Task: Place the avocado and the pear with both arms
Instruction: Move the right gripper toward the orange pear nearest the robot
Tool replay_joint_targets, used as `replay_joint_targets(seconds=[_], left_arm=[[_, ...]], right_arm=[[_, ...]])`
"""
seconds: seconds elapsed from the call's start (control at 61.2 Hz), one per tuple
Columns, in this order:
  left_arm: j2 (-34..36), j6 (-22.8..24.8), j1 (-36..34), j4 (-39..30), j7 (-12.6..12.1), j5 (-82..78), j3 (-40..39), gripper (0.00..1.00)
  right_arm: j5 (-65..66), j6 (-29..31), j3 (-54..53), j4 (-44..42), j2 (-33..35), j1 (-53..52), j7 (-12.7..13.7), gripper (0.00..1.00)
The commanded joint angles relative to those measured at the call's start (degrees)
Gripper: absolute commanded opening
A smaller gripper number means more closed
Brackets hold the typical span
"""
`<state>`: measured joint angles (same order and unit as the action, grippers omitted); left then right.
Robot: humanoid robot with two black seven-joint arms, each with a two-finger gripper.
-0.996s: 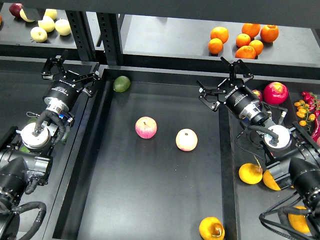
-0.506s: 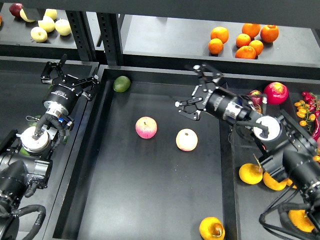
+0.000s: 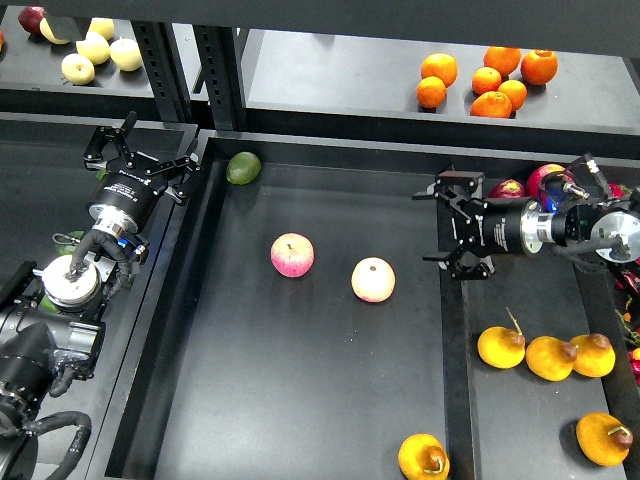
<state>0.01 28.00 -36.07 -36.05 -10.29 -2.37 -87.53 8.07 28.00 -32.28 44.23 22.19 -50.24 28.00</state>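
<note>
The avocado (image 3: 243,167), dark green and oval, lies in the far left corner of the black tray (image 3: 300,400); a golden pear (image 3: 423,457) sits at its near right edge. Two apples (image 3: 292,255) rest mid-tray. The left pincer (image 3: 138,160) and right pincer (image 3: 452,236) are both spread, empty.

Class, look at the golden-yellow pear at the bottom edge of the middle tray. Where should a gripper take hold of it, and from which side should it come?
Grip the pear across its plump middle, coming down from above. It lies alone on the tray floor with its dark stem end turned toward the right, so the fingers should probably close on the rounded flanks rather than the stem. The open right gripper is nearer.
</note>
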Motion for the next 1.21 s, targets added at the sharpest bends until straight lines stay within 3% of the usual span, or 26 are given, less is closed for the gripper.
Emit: replay_joint_targets(seconds=[0.0, 0.18, 0.49, 1.192], left_arm=[[0.0, 0.0, 0.0, 0.0, 0.0, 0.0, -0.1, 1.0], [0.0, 0.0, 0.0, 0.0, 0.0, 0.0, 0.0, 1.0], [0.0, 0.0, 0.0, -0.1, 0.1, 0.0, -0.1, 1.0], [0.0, 0.0, 0.0, 0.5, 0.1, 0.0, 0.0, 1.0]], right_arm=[[-0.2, 0.0, 3.9, 3.4, 1.0, -0.1, 0.0, 1.0], [-0.4, 0.0, 10.3, 8.9, 3.6, -0.1, 0.0, 1.0], [0.2, 0.0, 22.1, 8.5, 8.7, 0.9, 0.0, 0.99], [2.7, 0.0, 24.1, 12.6, 8.1, 7.2, 0.0, 1.0]])
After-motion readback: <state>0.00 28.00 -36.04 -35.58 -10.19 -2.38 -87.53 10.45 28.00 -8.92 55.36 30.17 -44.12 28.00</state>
